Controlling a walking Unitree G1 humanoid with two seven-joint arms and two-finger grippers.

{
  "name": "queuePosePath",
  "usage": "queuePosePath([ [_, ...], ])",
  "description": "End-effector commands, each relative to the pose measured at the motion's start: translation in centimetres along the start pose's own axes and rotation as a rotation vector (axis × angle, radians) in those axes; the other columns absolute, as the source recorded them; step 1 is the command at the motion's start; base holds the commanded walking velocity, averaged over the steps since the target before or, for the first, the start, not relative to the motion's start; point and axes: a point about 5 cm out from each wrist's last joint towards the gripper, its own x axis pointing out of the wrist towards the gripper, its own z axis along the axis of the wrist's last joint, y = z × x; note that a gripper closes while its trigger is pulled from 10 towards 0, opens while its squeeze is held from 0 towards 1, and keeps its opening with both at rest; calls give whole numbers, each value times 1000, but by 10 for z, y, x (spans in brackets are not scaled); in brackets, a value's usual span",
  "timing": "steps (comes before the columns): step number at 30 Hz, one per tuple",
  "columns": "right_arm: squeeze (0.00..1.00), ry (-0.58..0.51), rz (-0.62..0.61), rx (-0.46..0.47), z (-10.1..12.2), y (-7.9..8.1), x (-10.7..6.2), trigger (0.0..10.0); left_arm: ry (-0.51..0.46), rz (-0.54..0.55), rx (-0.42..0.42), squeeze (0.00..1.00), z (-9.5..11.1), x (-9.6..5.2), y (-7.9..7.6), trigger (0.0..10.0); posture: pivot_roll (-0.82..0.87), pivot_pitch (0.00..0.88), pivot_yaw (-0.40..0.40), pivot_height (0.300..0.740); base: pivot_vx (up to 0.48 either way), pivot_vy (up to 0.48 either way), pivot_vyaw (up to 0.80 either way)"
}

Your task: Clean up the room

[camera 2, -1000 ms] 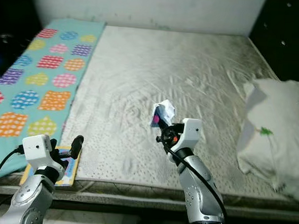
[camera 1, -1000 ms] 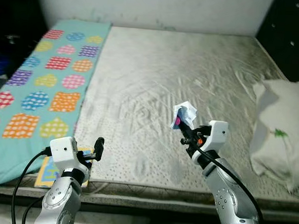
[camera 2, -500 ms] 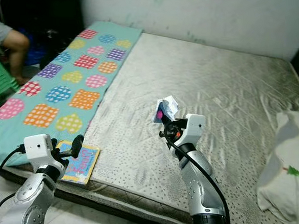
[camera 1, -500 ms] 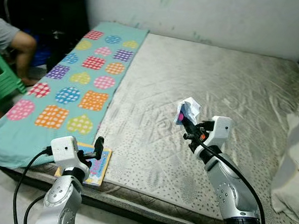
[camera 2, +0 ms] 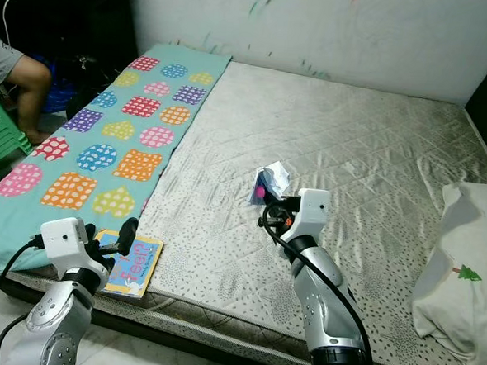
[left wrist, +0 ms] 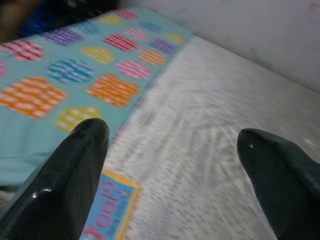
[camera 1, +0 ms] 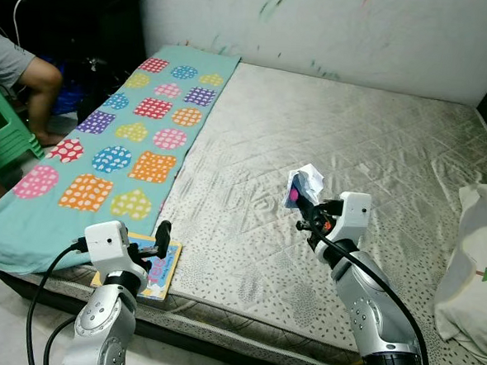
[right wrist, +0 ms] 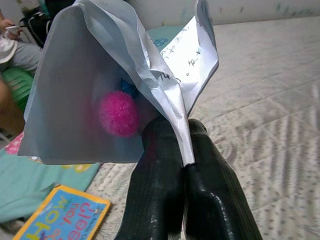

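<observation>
The right tool (camera 1: 302,204) is pinched tight on a crumpled paper wrapper (camera 1: 302,185) with a fuzzy pink ball (right wrist: 118,113) showing through it. It holds this litter in the air above the grey mattress (camera 1: 377,158), roughly at the middle of the bed. In the right wrist view both black fingers (right wrist: 165,165) press together on the paper's fold, so the grip looks firm.

The left tool (camera 1: 161,237) hovers with its fingers spread wide and nothing between them, at 7 o'clock from the held paper. It sits just above a colourful picture book (camera 1: 157,267) lying at the near edge of the mattress. A patterned teal mat (camera 1: 105,149) runs along the bed towards 10 o'clock, and a white pillow (camera 1: 474,263) lies at 3 o'clock.

The step in hand seems to be carrying the picked-up litter away. Next, the robot needs a bin or drop place, none of which is in sight, so it probably must turn and walk with the grip kept tight. The book looks like the next item to collect.
</observation>
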Motion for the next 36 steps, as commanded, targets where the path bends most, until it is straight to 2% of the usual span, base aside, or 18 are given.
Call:
queuePosePath([
  [1,0,-21,-13,-24,4,-4,-3,10000,-6,75,12,0,1,-3,17,10000,-90,0,-33,740,0,0,0],
  [4,0,-26,-26,-34,3,-8,-8,10000,-1,121,8,0,1,-11,34,10000,-91,0,-32,740,0,0,0],
  [7,0,-19,-28,-34,0,-9,-11,10000,16,109,-22,0,-1,-16,38,10000,-90,0,-32,740,0,0,0],
  [9,0,-14,-23,-37,-3,-7,-11,10000,24,55,-23,0,-4,-18,34,10000,-83,0,-33,740,0,0,0],
  [13,0,-21,-3,-51,-2,-2,-8,10000,41,59,-46,0,-9,-18,38,10000,-83,0,-31,740,0,0,0],
  [18,0,-28,25,-79,0,1,-8,10000,42,35,-37,0,-7,-18,36,10000,-79,0,-31,740,0,0,0],
  [36,0,-26,47,-82,-2,5,-7,10000,54,15,-5,0,-8,-17,32,10000,-76,0,-32,740,0,0,787],
])
